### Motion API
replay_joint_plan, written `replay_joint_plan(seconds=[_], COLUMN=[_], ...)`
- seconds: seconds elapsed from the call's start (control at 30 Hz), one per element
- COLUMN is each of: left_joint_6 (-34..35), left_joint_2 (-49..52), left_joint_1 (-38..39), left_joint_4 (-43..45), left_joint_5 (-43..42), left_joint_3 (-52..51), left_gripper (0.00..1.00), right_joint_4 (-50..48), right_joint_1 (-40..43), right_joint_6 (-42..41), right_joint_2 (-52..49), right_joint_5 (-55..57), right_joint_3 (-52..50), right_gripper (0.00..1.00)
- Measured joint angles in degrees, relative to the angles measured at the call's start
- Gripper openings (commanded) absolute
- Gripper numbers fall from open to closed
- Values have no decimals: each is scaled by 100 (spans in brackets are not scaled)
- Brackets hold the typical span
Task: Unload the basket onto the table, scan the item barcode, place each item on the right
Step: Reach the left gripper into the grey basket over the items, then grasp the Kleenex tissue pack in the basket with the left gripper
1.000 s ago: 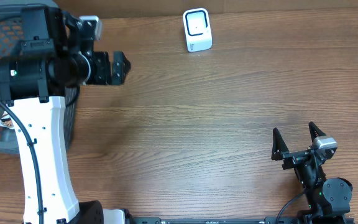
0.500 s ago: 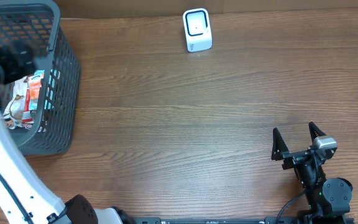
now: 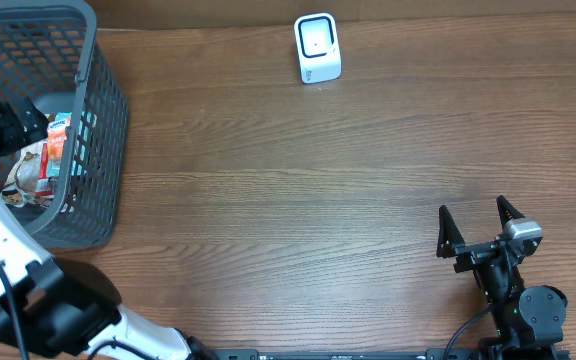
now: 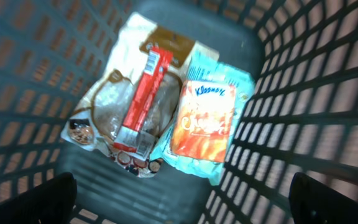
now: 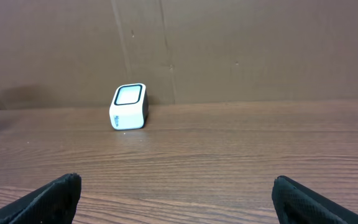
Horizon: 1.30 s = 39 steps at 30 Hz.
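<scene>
Brown wooden table [image 3: 318, 200], plain brown board wall behind it. At the far left stands a grey mesh basket [image 3: 103, 110]. The left gripper [image 4: 185, 196] hangs over the basket's inside, jaws spread wide, holding nothing and touching nothing.

On the basket floor, seen from the left wrist, a red bar [image 4: 143, 102] lies across a clear packet [image 4: 101, 115] with brown contents. Its long axis runs from upper right to lower left, close to upright in that view. Its print is too blurred to read. Just beside it on the right lies an orange tissue pack [image 4: 204, 118], long axis parallel to the bar, with dark blue writing at its upper end that appears to read "Kleenex". It rests on a light blue packet [image 4: 185, 163].

A white scanner [image 3: 318, 48] stands at the table's far edge, centre, well apart from the basket.

At the lower right, the right gripper [image 3: 472, 215] sits with jaws fully apart, empty, fingers pointing toward the scanner.
</scene>
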State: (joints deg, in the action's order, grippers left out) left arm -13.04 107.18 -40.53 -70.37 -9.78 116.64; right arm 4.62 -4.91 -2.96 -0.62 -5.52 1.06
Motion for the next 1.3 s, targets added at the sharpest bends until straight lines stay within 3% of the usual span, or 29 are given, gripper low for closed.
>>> replay_joint_plan(seconds=[0.7,1.3], left_joint_6=[-1445,-1569], left_joint_2=[1325,1991], left_joint_1=[380,457], left_joint_4=[-142,-33], left_joint_5=[-111,66], left_joint_3=[0,0], left_gripper=[100,100], right_joint_4=[0,-2], right_joint_1=[0,0], right_joint_6=[-2,-4], right_joint_2=[0,0], right_joint_5=[0,0], right_joint_3=[0,0], right_gripper=[100,100])
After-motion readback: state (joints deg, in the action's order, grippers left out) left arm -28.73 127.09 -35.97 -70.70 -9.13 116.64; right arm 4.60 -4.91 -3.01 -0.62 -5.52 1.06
